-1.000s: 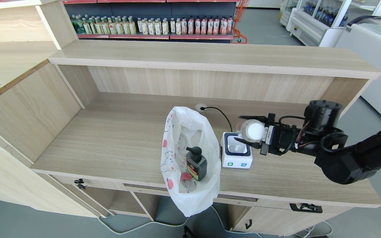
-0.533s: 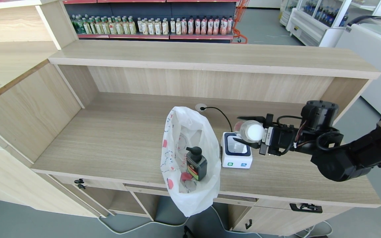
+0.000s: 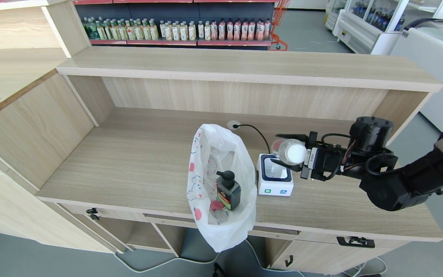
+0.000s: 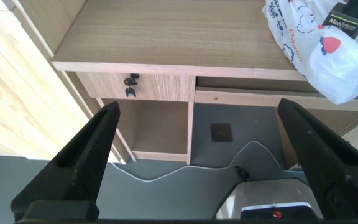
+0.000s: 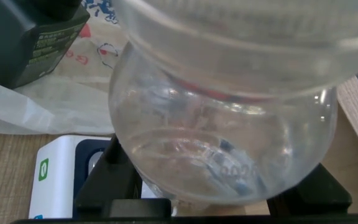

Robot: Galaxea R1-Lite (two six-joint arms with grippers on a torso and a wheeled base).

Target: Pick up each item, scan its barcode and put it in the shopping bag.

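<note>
Clear bottle [image 3: 292, 151] pinched in right jaws, over scanner [image 3: 275, 188] | left jaws spread | shopping bag [image 3: 206, 154] beside scanner

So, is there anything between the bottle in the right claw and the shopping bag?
Nothing visible. The right claw holds the bottle above the scanner, and the open bag stands just beside it, toward the robot's left. A black pump bottle stands inside the bag.

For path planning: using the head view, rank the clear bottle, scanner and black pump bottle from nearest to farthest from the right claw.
1. Clear bottle, gripped in the right claw.
2. Scanner, on the counter just below the claw.
3. Black pump bottle, further left, inside the shopping bag.
</note>
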